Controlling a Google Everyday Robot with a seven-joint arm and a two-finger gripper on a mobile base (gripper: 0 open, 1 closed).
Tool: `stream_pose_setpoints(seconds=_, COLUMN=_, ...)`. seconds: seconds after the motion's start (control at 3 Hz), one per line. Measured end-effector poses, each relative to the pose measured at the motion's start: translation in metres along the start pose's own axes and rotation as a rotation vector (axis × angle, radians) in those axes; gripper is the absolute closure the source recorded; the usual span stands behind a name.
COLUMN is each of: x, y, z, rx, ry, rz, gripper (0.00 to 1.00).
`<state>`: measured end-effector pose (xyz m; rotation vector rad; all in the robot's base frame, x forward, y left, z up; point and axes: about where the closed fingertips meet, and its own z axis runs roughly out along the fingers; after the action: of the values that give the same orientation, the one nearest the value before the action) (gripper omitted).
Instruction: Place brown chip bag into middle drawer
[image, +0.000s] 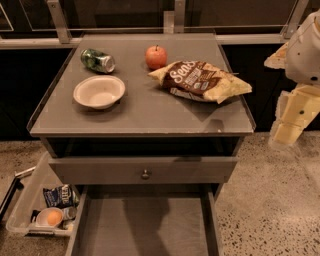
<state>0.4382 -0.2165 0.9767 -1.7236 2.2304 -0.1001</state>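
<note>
The brown chip bag (201, 80) lies flat on the right half of the grey cabinet top (145, 112), with its dark brown middle and white lettering facing up and pale tan ends. The middle drawer (145, 225) is pulled out below, showing a bare grey floor with low side walls. My gripper (287, 132) hangs at the right edge of the view, off the cabinet's right side and well above the top's level, apart from the bag and holding nothing I can see.
On the top stand a white bowl (99, 91), a green can on its side (98, 60) and a red apple (156, 56). A drawer front with a round knob (145, 174) sits above the open drawer. A clear bin (30, 205) with a small dark bag and a cup lies on the floor to the left.
</note>
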Motion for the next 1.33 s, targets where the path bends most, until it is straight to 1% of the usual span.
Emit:
stream_pose_setpoints(seconds=0.33, x=0.0, y=0.0, z=0.0, rx=0.0, ry=0.0, rz=0.0, gripper=0.0)
stream_pose_setpoints(seconds=0.67, x=-0.006, y=-0.006, z=0.001, rx=0.019, ry=-0.014, rz=-0.013, gripper=0.0)
stream_pose_setpoints(seconds=1.0, x=-0.018, y=-0.024, z=0.005, rx=0.044, ry=-0.066, rz=-0.028, gripper=0.0)
stream_pose_setpoints(seconds=1.33, x=-0.032, y=-0.047, z=0.017, rx=0.057, ry=-0.154, rz=-0.014, gripper=0.0)
